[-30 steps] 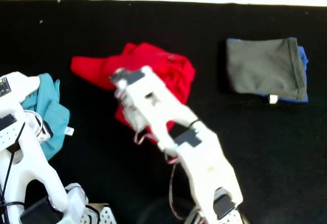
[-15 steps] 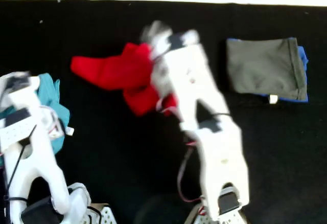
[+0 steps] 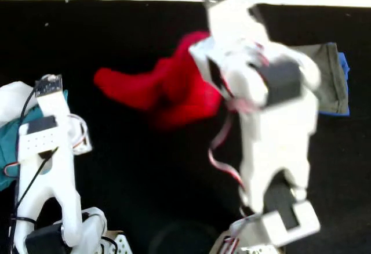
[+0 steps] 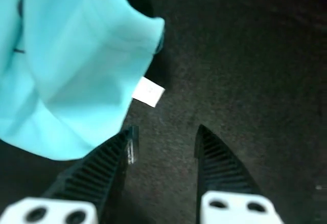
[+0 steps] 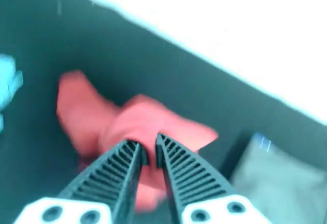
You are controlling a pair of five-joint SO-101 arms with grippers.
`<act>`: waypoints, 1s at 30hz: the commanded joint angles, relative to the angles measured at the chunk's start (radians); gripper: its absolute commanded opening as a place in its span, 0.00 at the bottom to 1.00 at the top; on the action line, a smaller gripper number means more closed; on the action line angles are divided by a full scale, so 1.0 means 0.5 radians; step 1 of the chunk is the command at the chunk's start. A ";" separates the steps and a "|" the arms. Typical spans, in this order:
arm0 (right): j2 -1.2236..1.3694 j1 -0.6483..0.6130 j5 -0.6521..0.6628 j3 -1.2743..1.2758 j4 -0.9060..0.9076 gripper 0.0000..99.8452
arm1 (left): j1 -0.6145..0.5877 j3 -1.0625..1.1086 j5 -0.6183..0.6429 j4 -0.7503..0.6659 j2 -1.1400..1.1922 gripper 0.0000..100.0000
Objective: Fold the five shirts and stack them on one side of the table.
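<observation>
Raised and swung since a second ago, the red shirt [image 3: 168, 91] hangs just beside the grey stack [image 3: 329, 83], pinched in the right gripper's [image 5: 148, 147] jaws, likely for spreading flat, while the left gripper [image 4: 166, 137], jaws spread, sits well apart from that stack by the teal shirt [image 4: 66, 70].

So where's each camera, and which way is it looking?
High view: fixed above the table, looking down; both arms show.
Left wrist view: on the left wrist, looking down past the open left gripper at the teal shirt.
Right wrist view: on the right wrist, looking past the right gripper, shut on the red shirt, toward the table's far edge.
Shared: high and right wrist views show the red shirt.
</observation>
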 commanded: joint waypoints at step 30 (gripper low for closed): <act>0.744 0.011 0.018 -0.081 -0.937 0.01 | 0.833 -0.535 0.948 0.052 -0.035 0.26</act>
